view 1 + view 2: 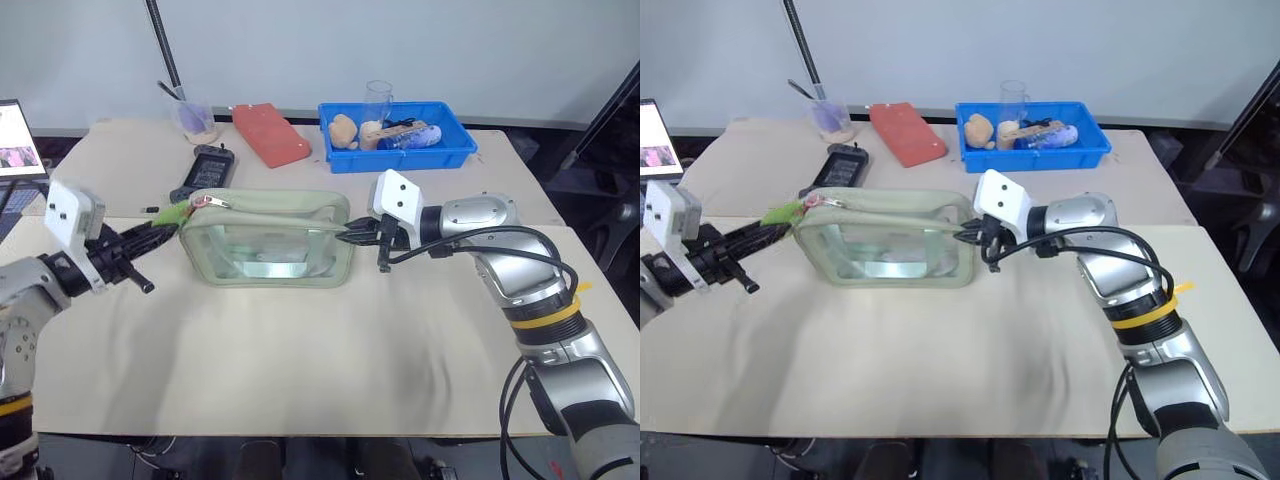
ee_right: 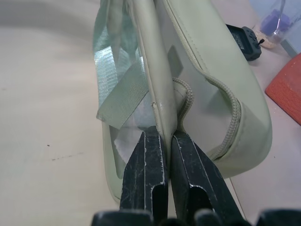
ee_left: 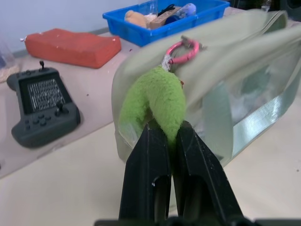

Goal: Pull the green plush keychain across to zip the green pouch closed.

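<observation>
A: Where do things stand?

B: The green pouch sits mid-counter. The left gripper has its 2 fingers clenched on the green plush keychain at the pouch's left end, where a pink ring ties it to the zipper pull. The right gripper is pinched onto the fabric trim at the opposite end.

A: So the pull comes next. How should it go?

B: I'd say draw the keychain along the line of the zipper, toward the right gripper, low and level. Plush is soft, so a jerk could slip it from the fingers.

A: And the right side?

B: Hold firm as an anchor; the pouch is light and would probably slide or buckle otherwise. Keeping the top taut should help the slider run.
</observation>
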